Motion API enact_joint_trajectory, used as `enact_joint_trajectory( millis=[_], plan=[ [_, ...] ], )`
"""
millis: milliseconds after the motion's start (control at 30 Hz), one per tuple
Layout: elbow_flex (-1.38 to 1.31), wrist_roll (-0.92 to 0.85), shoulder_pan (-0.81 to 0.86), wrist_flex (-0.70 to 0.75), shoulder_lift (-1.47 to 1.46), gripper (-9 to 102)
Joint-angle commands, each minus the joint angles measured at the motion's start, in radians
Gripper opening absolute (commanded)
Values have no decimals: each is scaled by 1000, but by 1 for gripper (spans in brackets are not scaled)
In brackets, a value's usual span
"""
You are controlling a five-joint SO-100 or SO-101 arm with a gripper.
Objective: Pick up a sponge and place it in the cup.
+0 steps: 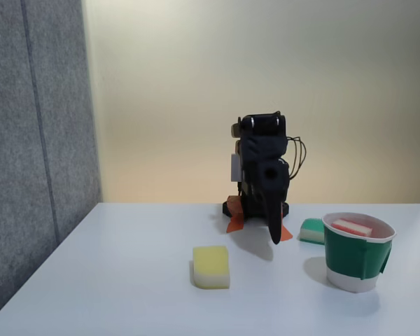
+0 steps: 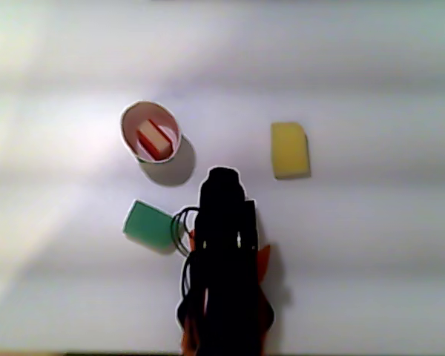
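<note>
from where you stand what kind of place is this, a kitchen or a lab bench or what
Probably an office or lab bench set up for robot practice, not a kitchen: a bare white tabletop, a grey fabric partition panel against a plain cream wall, and a small black robot arm with loose wires.

The sponge (image 1: 352, 227) lies in the cup (image 1: 357, 262).
</note>
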Motion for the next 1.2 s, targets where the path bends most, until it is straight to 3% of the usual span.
enact_joint_trajectory(
  millis=[0,267,367,1167],
  plan=[
    [46,0,3,46,0,0],
    [46,21,-11,54,12,3],
    [46,160,-23,69,12,0],
    [46,141,-41,69,12,0]
  ],
)
